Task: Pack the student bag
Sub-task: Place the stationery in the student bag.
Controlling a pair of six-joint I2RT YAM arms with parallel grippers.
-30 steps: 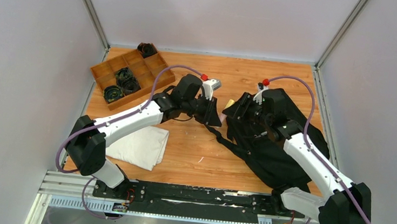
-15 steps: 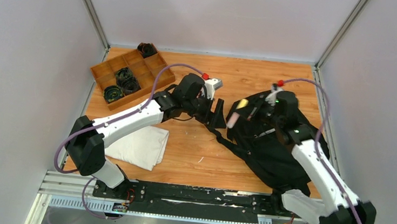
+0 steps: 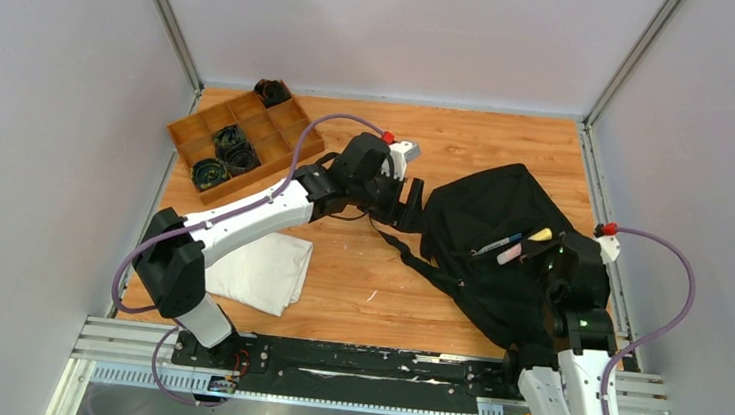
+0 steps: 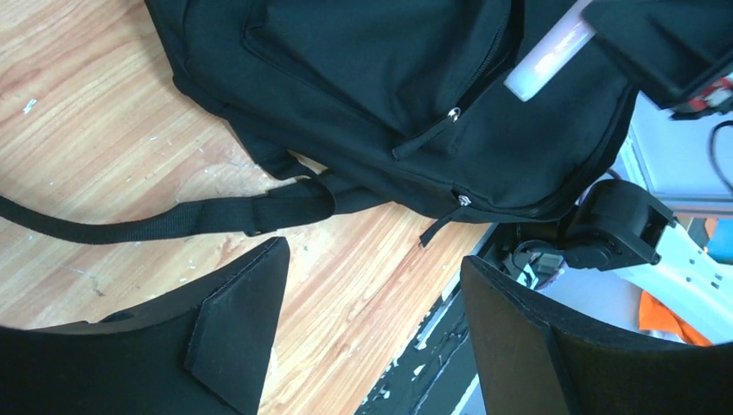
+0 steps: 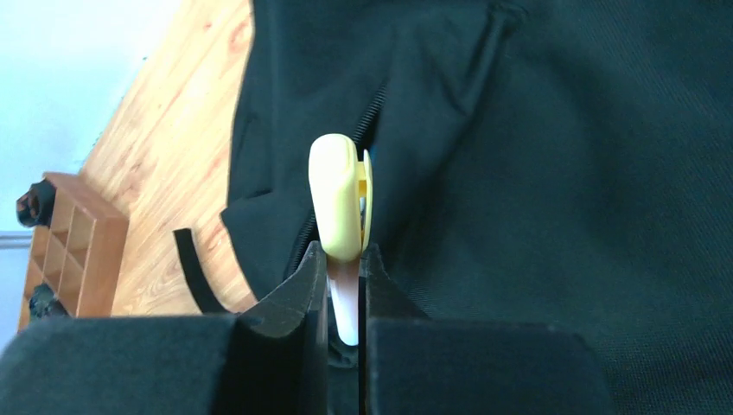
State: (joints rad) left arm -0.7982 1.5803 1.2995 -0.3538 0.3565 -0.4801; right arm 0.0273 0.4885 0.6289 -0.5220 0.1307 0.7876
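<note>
Top external: right tool [image 3: 548, 245] with yellow-capped marker [image 3: 540, 235] farther right

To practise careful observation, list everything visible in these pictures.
soft black fabric backpack: one, black, table's right side.
brown wooden compartment tray: one, brown, far left.
coiled black rolls: four, black, three in tray, one at its far corner.
folded white cloth: one, white, near left.
pale stick with yellow cap: one, pinkish, over backpack.
wooden table: one, orange-brown, underneath.
left end effector: one, black, open beside backpack.
right end effector: one, black, shut on stick.
</note>
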